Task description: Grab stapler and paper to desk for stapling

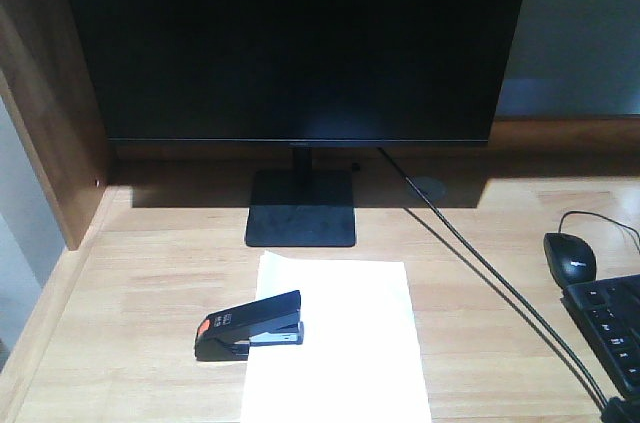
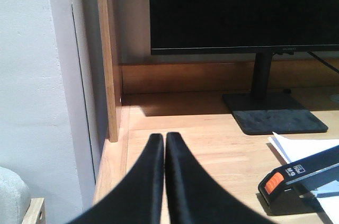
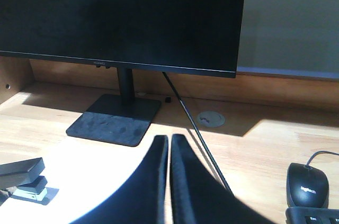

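The black stapler [image 1: 249,324] with its orange rear patch lies on the desk [image 1: 150,273], its front end resting over the left edge of the white paper [image 1: 345,343]. In the left wrist view the stapler [image 2: 299,177] sits low at the right, well right of my left gripper [image 2: 164,138], which is shut with nothing held. My right gripper [image 3: 169,139] is also shut and empty, hanging to the right of the paper [image 3: 79,176], with the stapler's front end [image 3: 24,177] at its far left. My left gripper is out of the front view.
A large black monitor [image 1: 300,43] on a flat stand [image 1: 302,208] fills the back of the desk. Its cable [image 1: 480,263] runs diagonally to the front right. A black mouse [image 1: 570,257] and keyboard [image 1: 610,328] lie at the right. A brown side panel [image 1: 50,123] bounds the left.
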{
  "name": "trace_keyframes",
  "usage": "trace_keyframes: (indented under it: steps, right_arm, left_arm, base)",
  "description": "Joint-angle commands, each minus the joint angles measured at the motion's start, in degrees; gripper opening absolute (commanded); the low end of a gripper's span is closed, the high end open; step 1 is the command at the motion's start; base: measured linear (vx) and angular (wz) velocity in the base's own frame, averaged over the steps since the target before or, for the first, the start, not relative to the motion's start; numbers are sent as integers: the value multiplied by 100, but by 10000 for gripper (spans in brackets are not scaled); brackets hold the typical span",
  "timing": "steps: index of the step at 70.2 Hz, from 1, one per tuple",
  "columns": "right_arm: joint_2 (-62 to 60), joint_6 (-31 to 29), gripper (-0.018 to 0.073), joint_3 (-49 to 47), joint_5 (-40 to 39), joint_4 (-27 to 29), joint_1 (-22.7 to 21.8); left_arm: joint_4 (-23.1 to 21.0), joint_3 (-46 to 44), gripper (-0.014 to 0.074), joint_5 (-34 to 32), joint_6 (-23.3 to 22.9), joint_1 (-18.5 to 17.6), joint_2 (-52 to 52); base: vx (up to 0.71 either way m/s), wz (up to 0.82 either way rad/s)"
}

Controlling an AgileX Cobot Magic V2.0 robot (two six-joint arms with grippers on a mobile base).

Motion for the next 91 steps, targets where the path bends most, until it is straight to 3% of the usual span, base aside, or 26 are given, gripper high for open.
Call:
trace_keyframes:
  steps: [1,60,67,72,77,84,91]
  right_arm:
    - [14,-29,-6,-162,64,-150,10]
    - [14,-29,-6,-162,71,-150,10]
    - [14,-304,-6,-160,311,-40,5]
    - [14,-639,-6,-149,420,366,5]
    - [14,-1186,-6,-149,556,1135,5]
    - [14,-2552,-6,-149,793,2633,5]
    - [14,-4342,-6,-149,1002,4474,5]
  left_arm:
    - [-62,162,-6,-458,-37,13,-66]
    - [-62,162,-6,-458,-37,13,-66]
    - [-62,162,-6,-458,-37,13,-66]
    - [-62,162,-6,-458,-37,13,-66]
    - [-62,162,-6,-458,-37,13,-66]
    - [-62,162,-6,-458,-37,13,-66]
    - [-62,162,-6,-458,-37,13,-66]
  base:
    - [0,0]
    - [0,0]
    - [0,0]
    - [0,0]
    - [0,0]
    - [0,0]
    - [0,0]
